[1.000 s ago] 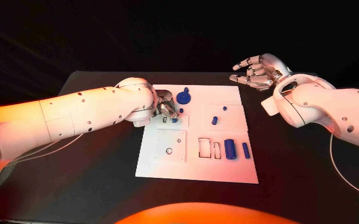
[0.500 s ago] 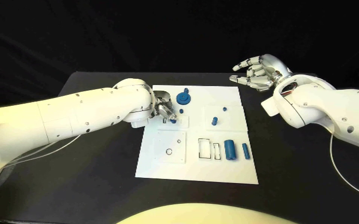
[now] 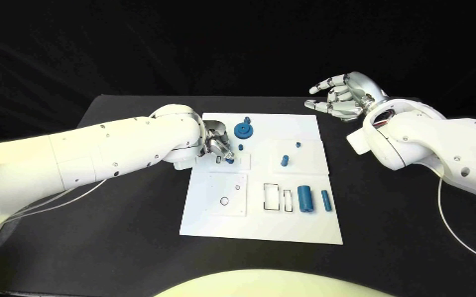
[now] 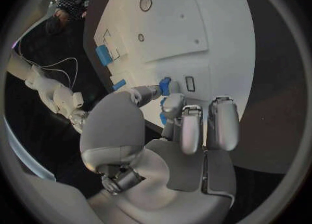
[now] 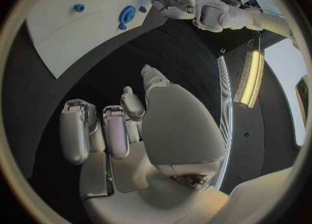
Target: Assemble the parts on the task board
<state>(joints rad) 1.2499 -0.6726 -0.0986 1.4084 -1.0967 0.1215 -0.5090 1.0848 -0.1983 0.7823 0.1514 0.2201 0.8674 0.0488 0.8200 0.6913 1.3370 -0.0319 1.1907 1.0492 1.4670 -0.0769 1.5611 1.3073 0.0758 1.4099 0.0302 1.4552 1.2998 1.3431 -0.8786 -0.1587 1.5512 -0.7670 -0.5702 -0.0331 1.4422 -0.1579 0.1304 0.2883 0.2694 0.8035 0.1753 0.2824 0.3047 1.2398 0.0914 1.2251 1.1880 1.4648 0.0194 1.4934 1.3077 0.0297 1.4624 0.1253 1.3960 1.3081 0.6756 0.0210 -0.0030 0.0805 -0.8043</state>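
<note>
The left hand (image 3: 220, 143) stays low on the white task board (image 3: 260, 225), fingertips (image 4: 165, 86) pinching a small blue part (image 4: 164, 86) at a slot; nothing has visibly shifted in the last second, suggesting seating is under way. The right hand (image 3: 342, 97) hovers beyond the board, loosely curled, holding nothing.

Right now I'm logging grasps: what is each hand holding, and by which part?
The left hand pinches a small blue part at its end on the task board. The right hand holds nothing.
</note>
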